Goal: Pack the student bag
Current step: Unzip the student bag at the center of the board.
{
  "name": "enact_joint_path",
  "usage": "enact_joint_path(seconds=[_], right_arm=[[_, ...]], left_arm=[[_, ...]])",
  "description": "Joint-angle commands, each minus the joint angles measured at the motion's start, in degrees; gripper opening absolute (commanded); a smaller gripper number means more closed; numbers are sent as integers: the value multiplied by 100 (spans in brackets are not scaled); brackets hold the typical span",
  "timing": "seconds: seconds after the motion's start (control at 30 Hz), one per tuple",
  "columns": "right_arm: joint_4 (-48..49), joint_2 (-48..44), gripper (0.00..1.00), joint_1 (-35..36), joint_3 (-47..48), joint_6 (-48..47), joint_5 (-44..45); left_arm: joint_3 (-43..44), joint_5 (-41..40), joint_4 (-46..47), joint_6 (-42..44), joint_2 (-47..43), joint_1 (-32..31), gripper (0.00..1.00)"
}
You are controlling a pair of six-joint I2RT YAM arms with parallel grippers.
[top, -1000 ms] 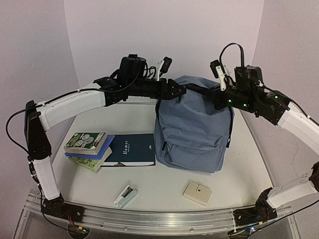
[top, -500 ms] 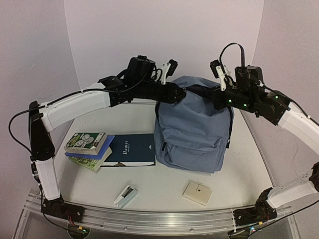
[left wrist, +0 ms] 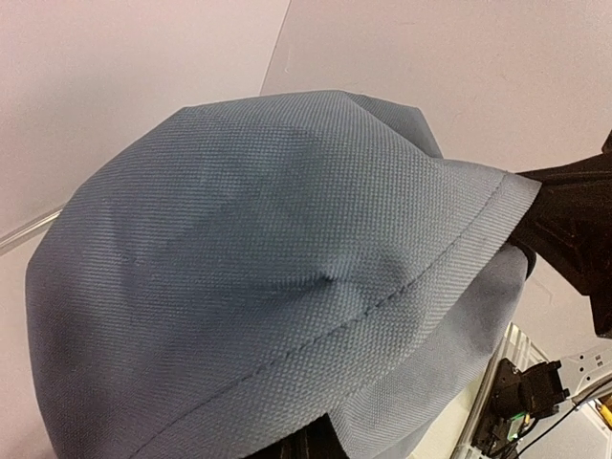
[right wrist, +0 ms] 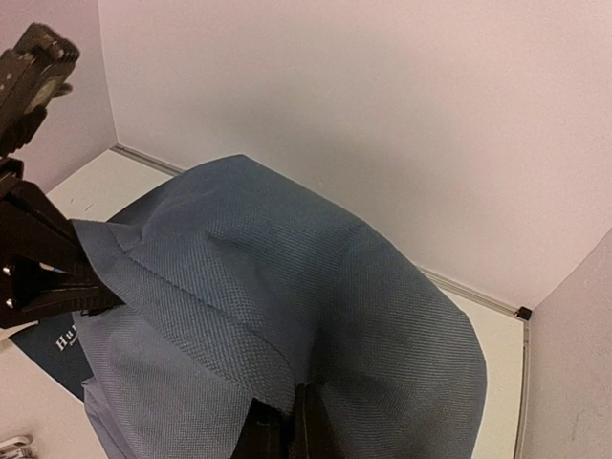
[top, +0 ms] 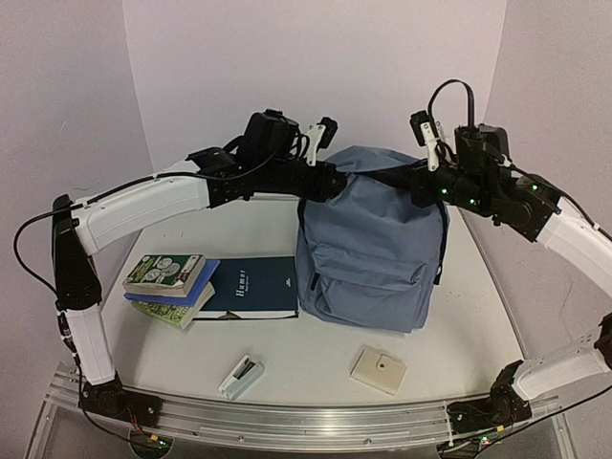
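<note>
The student bag (top: 368, 251), a slate-blue backpack with a front pocket, stands upright in the middle of the table. My left gripper (top: 337, 182) is shut on the fabric at its top left edge. My right gripper (top: 419, 187) is shut on the fabric at its top right. The top of the bag is stretched between them. In the left wrist view the student bag (left wrist: 258, 258) fills the frame and hides my fingers almost wholly. In the right wrist view my right gripper (right wrist: 285, 426) pinches a fold of the student bag (right wrist: 316, 287).
Three stacked books (top: 170, 285) and a dark blue book (top: 251, 287) lie left of the bag. A small white item (top: 241, 377) and a beige square pad (top: 378, 370) lie near the front edge. Walls stand close behind and to the right.
Both grippers have closed on the bag's top edge. The left arm has shifted slightly right, and the top of the bag is pulled tauter.
</note>
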Motion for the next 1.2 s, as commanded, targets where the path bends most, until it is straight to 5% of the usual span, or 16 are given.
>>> enact_joint_path(seconds=[0.0,0.33,0.73,0.9,1.17], right_arm=[[306,-199,0,5,-28,190,1076],[401,-331,0,8,-116,311,1712],[424,-406,0,5,-29,525,1435],[383,-585,19,9,-31,494,285],[17,-875,23,5,-68,817,9]], left_arm=[[-113,-529,-136,20,-561,27,0],[-1547,448,73,-972,-1380,1028,0],[-2763,813,379,-1165,-1542,1098,0],[-2883,1327,588,-1149,-1425,1099,0],[-3291,1382,792,-1157,-1377,1099,0]])
